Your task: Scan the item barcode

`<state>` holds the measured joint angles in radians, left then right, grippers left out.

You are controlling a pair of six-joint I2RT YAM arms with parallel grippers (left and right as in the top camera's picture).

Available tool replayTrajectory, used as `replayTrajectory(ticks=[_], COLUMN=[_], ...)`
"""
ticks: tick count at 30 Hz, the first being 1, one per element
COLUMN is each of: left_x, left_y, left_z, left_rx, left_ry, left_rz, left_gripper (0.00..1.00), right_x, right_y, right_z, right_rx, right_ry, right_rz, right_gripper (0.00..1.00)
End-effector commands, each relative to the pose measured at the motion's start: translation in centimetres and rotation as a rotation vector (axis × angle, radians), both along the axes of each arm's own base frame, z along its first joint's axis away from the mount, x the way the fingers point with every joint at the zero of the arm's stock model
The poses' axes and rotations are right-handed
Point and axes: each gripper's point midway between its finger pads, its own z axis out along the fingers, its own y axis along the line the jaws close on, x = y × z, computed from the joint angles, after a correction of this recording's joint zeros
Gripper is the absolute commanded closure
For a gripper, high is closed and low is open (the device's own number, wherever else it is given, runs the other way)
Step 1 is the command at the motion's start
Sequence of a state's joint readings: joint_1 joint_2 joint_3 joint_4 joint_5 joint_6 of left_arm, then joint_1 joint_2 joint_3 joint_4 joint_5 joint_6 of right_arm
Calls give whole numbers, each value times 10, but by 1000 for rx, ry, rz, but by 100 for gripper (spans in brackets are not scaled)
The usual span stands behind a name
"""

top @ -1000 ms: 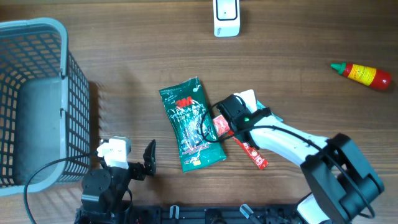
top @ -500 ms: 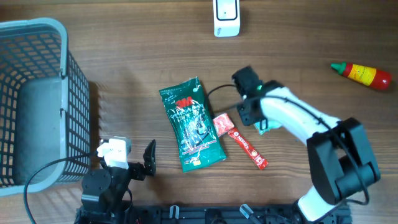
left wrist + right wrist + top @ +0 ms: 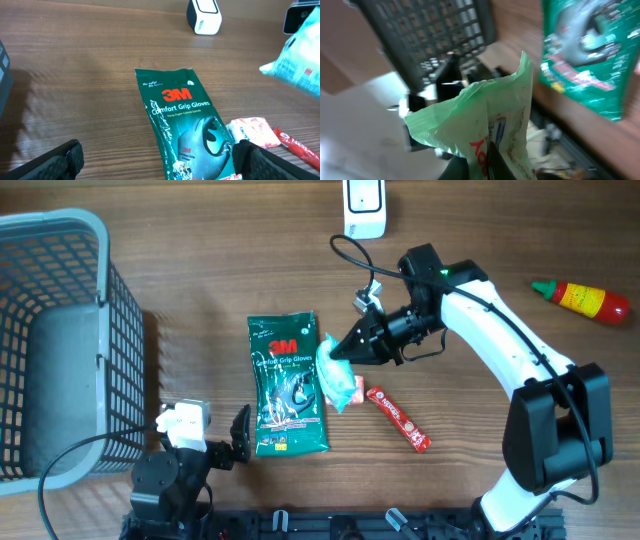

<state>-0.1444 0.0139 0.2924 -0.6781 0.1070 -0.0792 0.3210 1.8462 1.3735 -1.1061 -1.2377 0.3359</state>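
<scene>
Right hand (image 3: 342,352) tight on a blurred, half-cropped green packet (image 3: 492,125); left hand (image 3: 212,438) wide open, empty.

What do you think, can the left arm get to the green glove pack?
Probably yes. The glove pack lies flat just ahead of the open left gripper, with nothing between them. The right gripper holds a packet up by the pack's far edge, which might crowd it.

Pale green packet (image 3: 492,125) in the hand (image 3: 486,162), green glove pack (image 3: 585,55) beyond
</scene>
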Motion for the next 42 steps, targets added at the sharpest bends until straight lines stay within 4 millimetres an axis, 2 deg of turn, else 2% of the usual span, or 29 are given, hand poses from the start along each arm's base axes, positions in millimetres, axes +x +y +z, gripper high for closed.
replayTrajectory(ticks=[1, 3, 14, 21, 25, 35, 36, 37, 39, 40, 41, 42], left_x=[-1, -1, -1, -1, -1, -1, -1, -1, -1, -1, -1, -1], left_y=[-3, -3, -3, -3, -3, -3, -3, -3, -3, -3, -3, -3], left_z=[1, 1, 1, 2, 1, 1, 1, 1, 1, 1, 2, 1], left_rx=[10, 10, 10, 10, 10, 10, 10, 10, 10, 10, 10, 10], left_ry=[-12, -12, -12, -12, -12, -12, -12, -12, -12, -12, -12, -12], left_rz=[-24, -24, -24, -24, -24, -24, -24, -24, -24, -24, -24, -24], left_gripper=[0, 0, 0, 0, 0, 0, 0, 0, 0, 0, 0, 0], right_x=[1, 1, 1, -1, -1, -2, -1, 6, 36, 58, 72, 78], right_y=[10, 11, 11, 10, 10, 9, 9, 9, 3, -13, -33, -41], right_z=[48, 57, 57, 54, 44, 43, 40, 29, -12, -46, -68, -72], right_rx=[243, 294, 295, 277, 221, 216, 203, 159, -35, -248, -433, -483], right_ry=[181, 202, 196, 190, 172, 177, 161, 80, -190, -328, -379, -393], right_rz=[-20, -18, -17, -17, -19, -20, -19, -19, -36, -63, -102, -121], right_gripper=[96, 96, 96, 96, 96, 96, 96, 96, 96, 96, 96, 96])
